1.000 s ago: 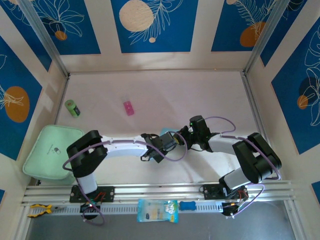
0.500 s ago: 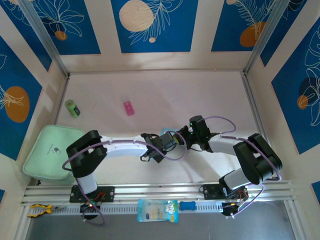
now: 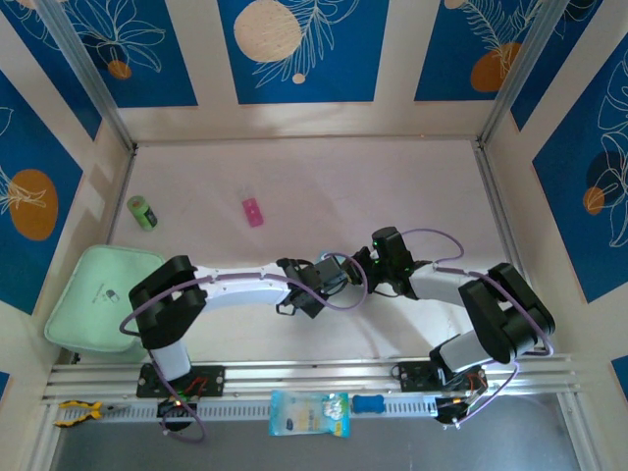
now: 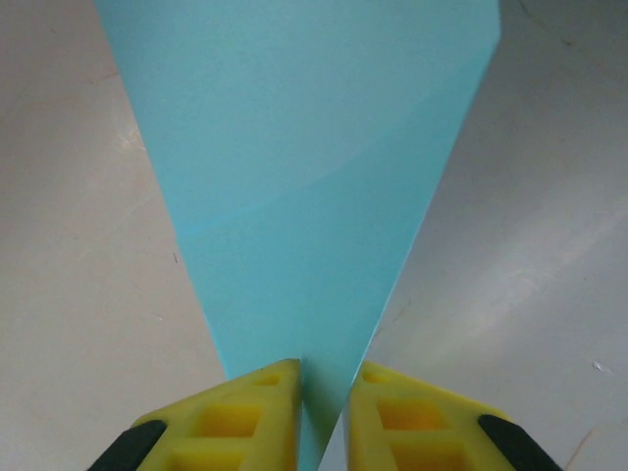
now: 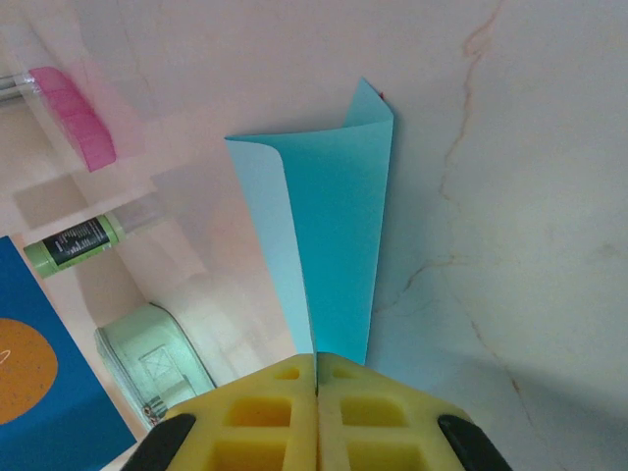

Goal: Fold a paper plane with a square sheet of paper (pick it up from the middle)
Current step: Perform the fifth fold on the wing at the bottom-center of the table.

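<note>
Two grippers are counted, both brought together near the middle of the table (image 3: 392, 186). One paper (image 5: 339, 235) is seen between them, over the pale surface. The left gripper (image 4: 324, 378) is part open around the narrow end of the paper, which passes between the yellow fingers (image 4: 245, 402). The fingers of the right gripper (image 5: 316, 368) are pressed together on an edge of the same paper, which is folded lengthwise (one flap curls a little open).

Further back on the table, one pink block (image 3: 253, 211) and one green bottle (image 3: 142, 212) are lying well apart. One mint-green case (image 3: 96, 297) is placed at the left edge. One printed packet (image 3: 309, 413) is found on the rail (image 3: 294, 378) in front of the arm bases.

The table is off-white with faint marks. It is enclosed by cream walls (image 3: 397, 59) carrying blue panels with leaf drawings.
</note>
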You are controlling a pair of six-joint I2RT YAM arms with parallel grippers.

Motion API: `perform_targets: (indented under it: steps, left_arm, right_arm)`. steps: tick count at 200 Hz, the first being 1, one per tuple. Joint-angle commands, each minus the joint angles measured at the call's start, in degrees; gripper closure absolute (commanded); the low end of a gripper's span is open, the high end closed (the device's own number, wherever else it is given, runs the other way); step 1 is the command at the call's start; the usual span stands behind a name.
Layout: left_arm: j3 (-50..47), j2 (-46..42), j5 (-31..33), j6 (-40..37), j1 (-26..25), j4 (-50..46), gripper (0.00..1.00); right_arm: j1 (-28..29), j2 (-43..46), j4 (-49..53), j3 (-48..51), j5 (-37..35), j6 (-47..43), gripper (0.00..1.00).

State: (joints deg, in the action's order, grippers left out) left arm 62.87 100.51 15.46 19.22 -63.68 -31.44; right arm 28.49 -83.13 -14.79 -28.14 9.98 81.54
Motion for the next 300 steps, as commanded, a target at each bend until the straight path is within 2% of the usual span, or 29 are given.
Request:
perform_targets:
  steps: [1,136,175,205,243,255,300]
  left_arm:
    - [1.5,0.2,-1.0,0.7,-0.6,-2.1,0.82]
    - [2.3,2.1,1.0,0.8,-0.6,-2.8,0.84]
    - [2.2,2.2,0.6,0.9,-0.6,-2.6,0.91]
    - [1.8,2.3,-0.6,1.1,0.2,-2.1,0.99]
    - [0.2,0.8,-5.4,1.3,2.4,0.0,1.0]
    - [-0.6,0.3,-8.2,1.1,3.3,1.2,1.0]
    - [-2.7,-1.1,-17.5,0.7,6.8,5.1,1.0]
  right_arm:
    - [0.4,1.1,1.3,0.4,-0.8,0.7,0.93]
    - [0.4,1.0,1.1,0.5,-0.7,0.7,0.93]
    - [0.4,1.3,1.0,0.5,-0.7,0.5,0.92]
    - [0.4,2.9,3.4,0.7,-1.5,-1.1,0.86]
    - [-0.3,8.5,11.5,1.1,-4.7,-4.4,0.74]
    - [-0.8,11.2,14.4,1.5,-5.9,-5.2,0.68]
    - [-2.6,21.7,21.8,3.6,-9.0,-6.9,0.62]
